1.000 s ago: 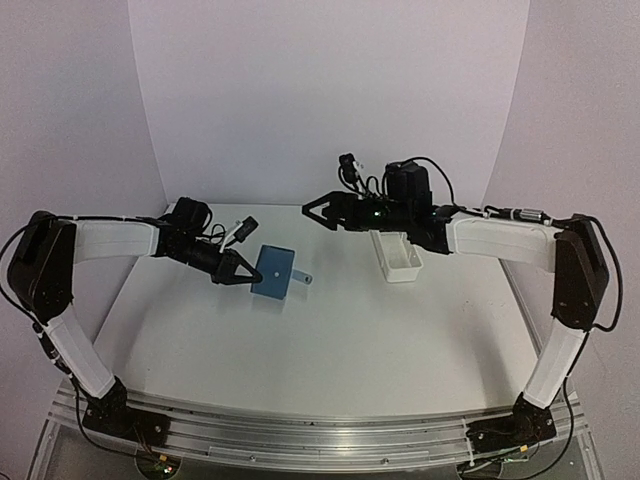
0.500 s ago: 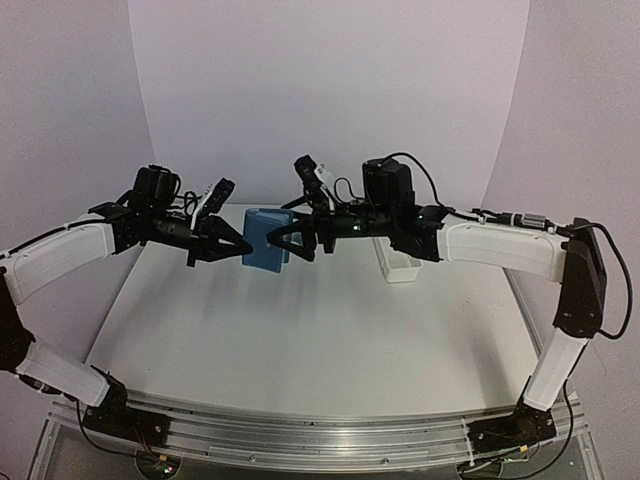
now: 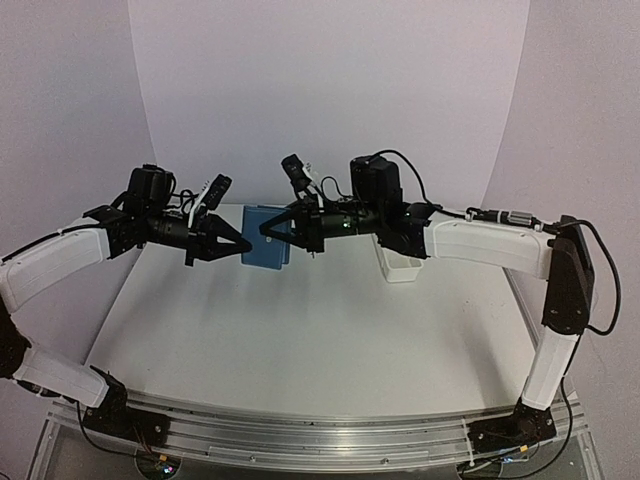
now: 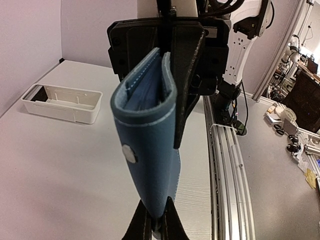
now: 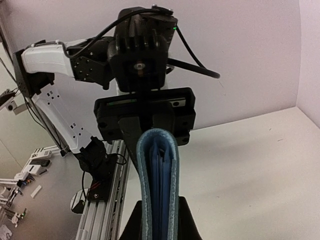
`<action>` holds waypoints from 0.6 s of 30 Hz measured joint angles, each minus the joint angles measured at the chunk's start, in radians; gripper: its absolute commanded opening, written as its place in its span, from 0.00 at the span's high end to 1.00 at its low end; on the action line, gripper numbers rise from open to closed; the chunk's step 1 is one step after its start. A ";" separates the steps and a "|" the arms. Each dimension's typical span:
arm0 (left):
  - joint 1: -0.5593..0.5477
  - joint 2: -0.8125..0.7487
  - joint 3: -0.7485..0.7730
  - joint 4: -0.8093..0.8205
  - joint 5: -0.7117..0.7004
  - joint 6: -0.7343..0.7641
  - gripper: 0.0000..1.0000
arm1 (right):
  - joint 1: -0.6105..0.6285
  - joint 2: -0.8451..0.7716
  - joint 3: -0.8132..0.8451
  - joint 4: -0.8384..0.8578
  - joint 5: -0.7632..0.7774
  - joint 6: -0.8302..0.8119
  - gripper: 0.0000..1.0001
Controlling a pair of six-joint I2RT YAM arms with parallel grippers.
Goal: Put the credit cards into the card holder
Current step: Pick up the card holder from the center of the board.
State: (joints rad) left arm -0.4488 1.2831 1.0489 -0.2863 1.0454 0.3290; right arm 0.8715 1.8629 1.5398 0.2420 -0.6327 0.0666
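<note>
Table (image 3: 300,340) carries a white tray (image 3: 400,268) at its far right. Above the table's far middle, clear of the surface, the folded blue card holder (image 3: 262,250) hangs between both arms. The left gripper (image 4: 156,227) clamps one edge of it, and the right gripper (image 5: 159,225) pinches the opposite edge.

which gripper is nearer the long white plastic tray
Right. The right gripper grips the blue folding wallet on the side facing the long white plastic tray; the left gripper grips the wallet's opposite edge.
</note>
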 measured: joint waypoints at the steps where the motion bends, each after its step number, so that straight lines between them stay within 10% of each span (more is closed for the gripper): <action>1: 0.000 -0.001 -0.003 0.003 0.000 -0.012 1.00 | 0.000 0.000 0.002 -0.003 -0.012 0.008 1.00; 8: -0.004 -0.002 -0.008 0.019 0.030 -0.047 0.46 | 0.000 0.004 0.014 -0.008 -0.059 0.042 1.00; 18: -0.027 -0.001 -0.046 0.173 0.091 -0.236 0.60 | 0.000 0.008 0.037 0.031 -0.149 0.058 1.00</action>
State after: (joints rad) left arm -0.4755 1.2819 1.0027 -0.1131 1.1366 0.0929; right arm 0.8711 1.8709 1.5768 0.2729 -0.7815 0.1249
